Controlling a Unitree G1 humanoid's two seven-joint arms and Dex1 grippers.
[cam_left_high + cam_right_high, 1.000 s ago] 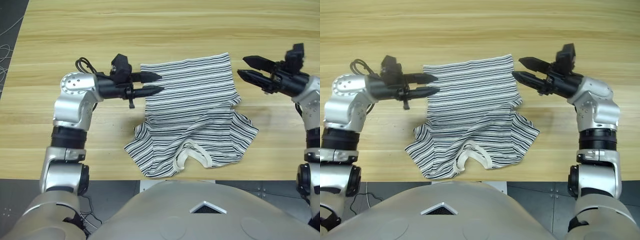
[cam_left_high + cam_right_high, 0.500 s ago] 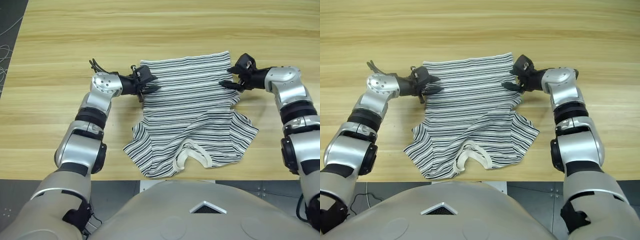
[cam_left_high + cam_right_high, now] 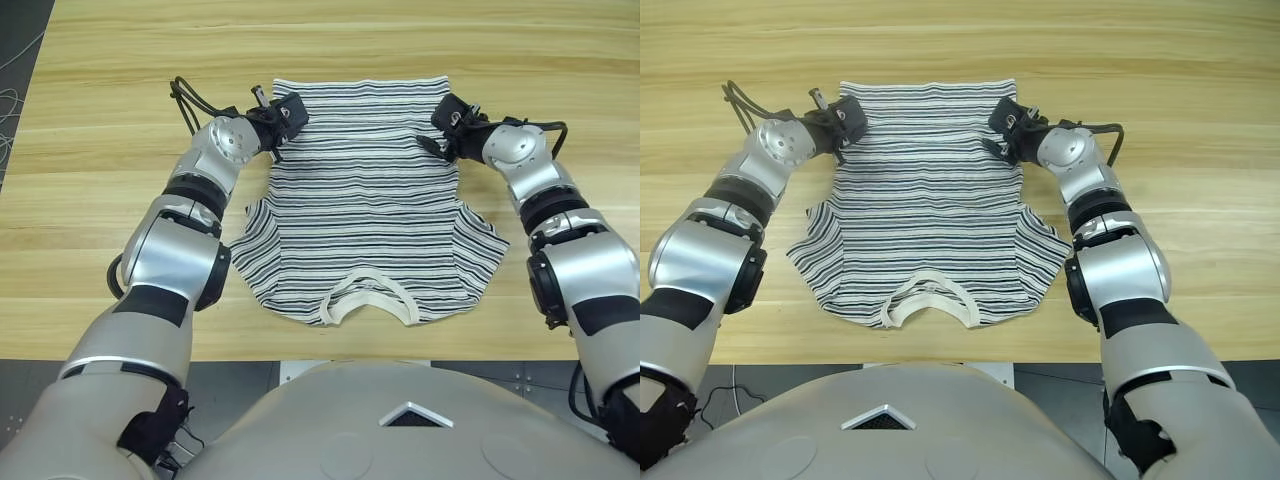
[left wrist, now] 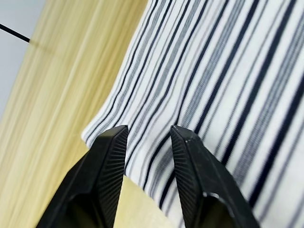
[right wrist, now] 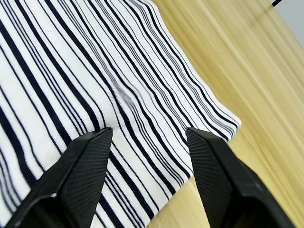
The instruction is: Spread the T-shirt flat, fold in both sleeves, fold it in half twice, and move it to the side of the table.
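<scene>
The desk (image 3: 350, 40) is pale wood, its grain running from side to side, with darker streaks here and there. Off its left edge lies a dark floor (image 3: 20, 30), where thin pale cables (image 3: 8, 100) loop at the border of the view. Below the near edge runs a grey strip of floor (image 3: 500, 375), and a thin light cable (image 3: 732, 372) shows there.
</scene>
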